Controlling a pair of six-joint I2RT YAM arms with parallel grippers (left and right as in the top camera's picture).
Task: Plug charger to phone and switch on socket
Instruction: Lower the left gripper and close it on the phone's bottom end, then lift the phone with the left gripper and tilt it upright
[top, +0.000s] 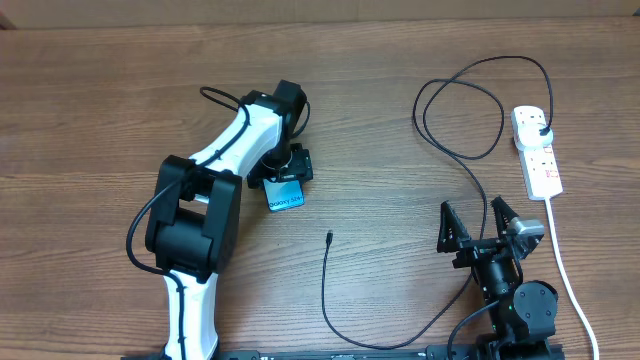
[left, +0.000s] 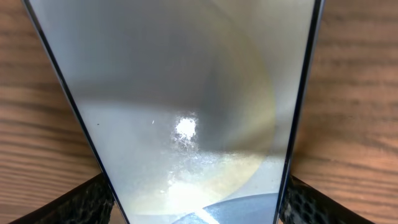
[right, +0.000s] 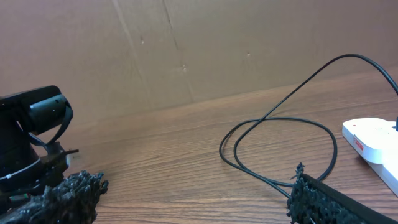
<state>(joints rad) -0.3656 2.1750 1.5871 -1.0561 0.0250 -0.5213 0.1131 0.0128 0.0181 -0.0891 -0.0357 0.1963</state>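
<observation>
Left gripper (top: 288, 180) straddles the slim rectangular cyan-screened smartphone (top: 285, 197). Its black textured fingers (left: 81, 205) sit against both long edges, closed on it.

Thin black charger cable (top: 324, 290): connector tip (top: 329, 237) lies on the wooden table (top: 100, 100), just right of the smartphone and apart from it.

Right gripper (top: 471, 205) is spread wide and empty, beside the cable.

White oblong power strip (top: 537, 152) is at far right, with the black plug (top: 541, 127) inserted.

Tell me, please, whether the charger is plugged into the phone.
Out: the charger tip lies loose, apart from the phone.

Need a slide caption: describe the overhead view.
Left fingers straddle the phone; charger tip lies unplugged nearby; right fingers open.
</observation>
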